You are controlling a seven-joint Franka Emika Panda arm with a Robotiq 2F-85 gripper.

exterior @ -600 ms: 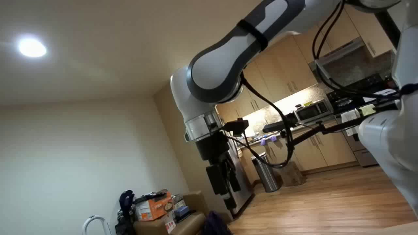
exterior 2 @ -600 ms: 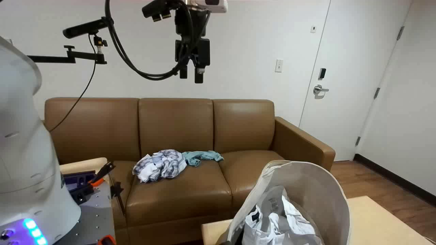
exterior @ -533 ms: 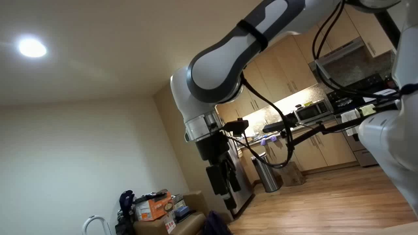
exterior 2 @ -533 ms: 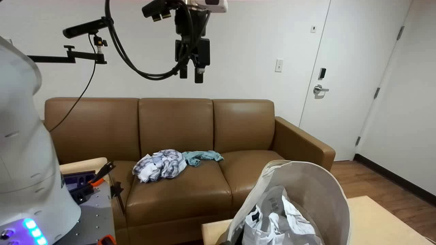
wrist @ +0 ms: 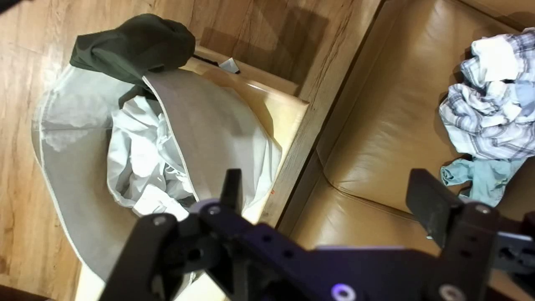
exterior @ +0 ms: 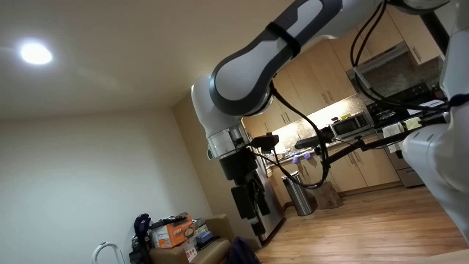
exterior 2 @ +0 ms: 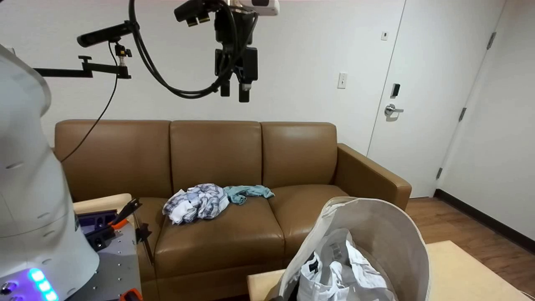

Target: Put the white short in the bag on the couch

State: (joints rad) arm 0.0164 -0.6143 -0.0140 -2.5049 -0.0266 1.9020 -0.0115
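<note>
A white garment [exterior 2: 322, 288] lies crumpled inside the tall beige bag [exterior 2: 391, 230]. The wrist view also shows the white garment [wrist: 140, 150] in the bag [wrist: 217, 125]; its full shape is hidden. On the brown couch [exterior 2: 221, 246] lies a plaid cloth [exterior 2: 209, 200] with a white part, touching a teal cloth [exterior 2: 248, 192]. They also show in the wrist view: plaid cloth [wrist: 480, 113], teal cloth [wrist: 485, 179]. My gripper [exterior 2: 235, 92] is open and empty, high above the couch. In the wrist view its fingers [wrist: 328, 184] are wide apart.
The bag stands on a light wooden table [exterior 2: 464, 267]. A dark green cloth [wrist: 138, 46] hangs over its rim. A metal robot base table [exterior 2: 117, 267] with tools stands left of the couch. Boxes [exterior: 176, 233] and a trash can [exterior: 298, 194] show in an exterior view.
</note>
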